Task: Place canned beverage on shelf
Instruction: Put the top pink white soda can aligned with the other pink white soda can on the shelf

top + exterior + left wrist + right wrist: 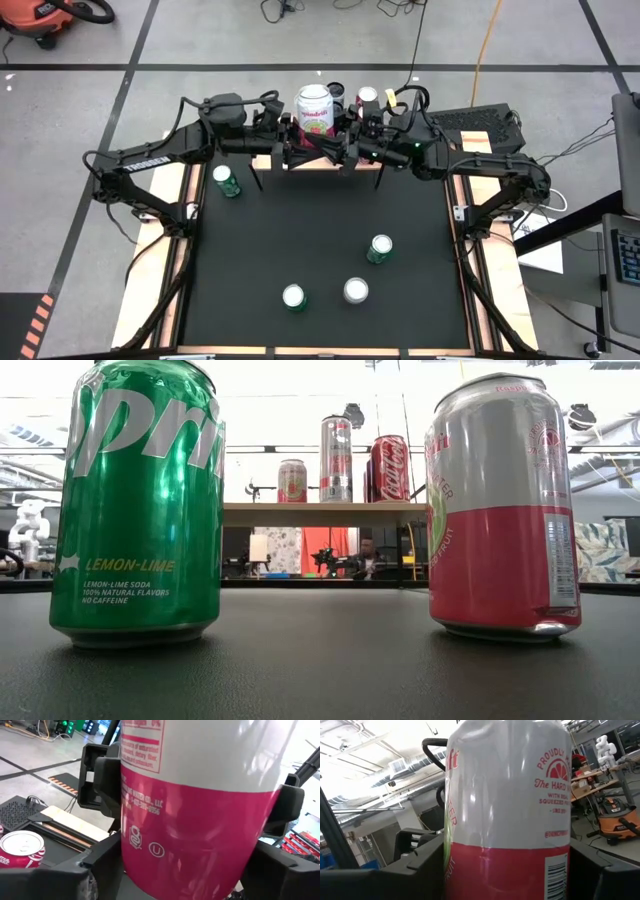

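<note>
Holding the tall pink-and-white can (314, 109) between us, we have both grippers at the far edge of the table, over the shelf (268, 162). Our left gripper (296, 135) and right gripper (345, 135) each show the same can filling the wrist view, fingers standing at its sides. In the right wrist view our fingers (427, 852) flank the can closely, and we read that as a grip; on the left, the fingers (107, 787) sit alongside the can but we cannot tell whether they press it or stand just clear.

Sharing the can looks like a handover or a steadying hold — upright, so it can stand on the wood plank. The shelf already carries cans: a red cola can (367, 99) just beside ours and a dark-topped one (335, 90) behind. That leaves little free plank, and the shelf edge toward the table is close, so room to set down is tight.

Four more cans stand on the black table (300, 240), three well apart from the arms and a green one close by the left arm — open space there for withdrawing.
</note>
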{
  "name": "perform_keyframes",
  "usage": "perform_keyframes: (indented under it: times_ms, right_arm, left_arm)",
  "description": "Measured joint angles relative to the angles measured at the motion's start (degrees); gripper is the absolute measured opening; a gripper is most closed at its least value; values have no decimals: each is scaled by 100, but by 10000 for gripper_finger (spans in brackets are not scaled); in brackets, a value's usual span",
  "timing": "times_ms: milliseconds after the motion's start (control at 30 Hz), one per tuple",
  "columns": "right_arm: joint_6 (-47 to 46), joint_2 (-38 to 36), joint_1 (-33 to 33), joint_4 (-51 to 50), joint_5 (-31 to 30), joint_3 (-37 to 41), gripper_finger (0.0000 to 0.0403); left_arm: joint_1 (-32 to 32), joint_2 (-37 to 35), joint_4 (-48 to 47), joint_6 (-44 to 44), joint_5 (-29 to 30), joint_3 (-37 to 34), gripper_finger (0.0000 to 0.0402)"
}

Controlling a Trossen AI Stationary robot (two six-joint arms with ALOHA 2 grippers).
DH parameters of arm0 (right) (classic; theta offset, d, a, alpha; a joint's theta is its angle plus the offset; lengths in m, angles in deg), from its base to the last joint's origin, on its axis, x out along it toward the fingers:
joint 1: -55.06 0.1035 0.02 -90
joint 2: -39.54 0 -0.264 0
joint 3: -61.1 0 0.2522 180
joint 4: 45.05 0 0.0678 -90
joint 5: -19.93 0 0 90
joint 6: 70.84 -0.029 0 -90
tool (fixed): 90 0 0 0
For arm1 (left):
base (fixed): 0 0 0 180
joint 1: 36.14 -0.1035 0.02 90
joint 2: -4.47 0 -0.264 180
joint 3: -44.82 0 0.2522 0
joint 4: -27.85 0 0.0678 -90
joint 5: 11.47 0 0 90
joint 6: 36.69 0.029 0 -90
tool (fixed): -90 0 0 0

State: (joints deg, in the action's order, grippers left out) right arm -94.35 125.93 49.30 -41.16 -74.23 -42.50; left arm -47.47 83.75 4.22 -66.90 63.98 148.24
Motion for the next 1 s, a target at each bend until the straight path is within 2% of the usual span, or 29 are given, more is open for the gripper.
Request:
perform_keyframes:
  times_ms: [200,467,700,1000]
  right_arm:
    - [42,0,0,-35,3,0,284]
    - [-63,-15,0,-119,127,-2,315]
    - [-58,-76,0,-979,166,-356,338]
    - [333,-76,-4,-2102,206,-1007,341]
  left_arm:
    - [0,0,-28,70,-6,-2,298]
    - [0,0,-37,71,-250,-2,296]
    - [0,2,-24,280,-324,-2,295]
    - [0,2,15,785,-321,-2,295]
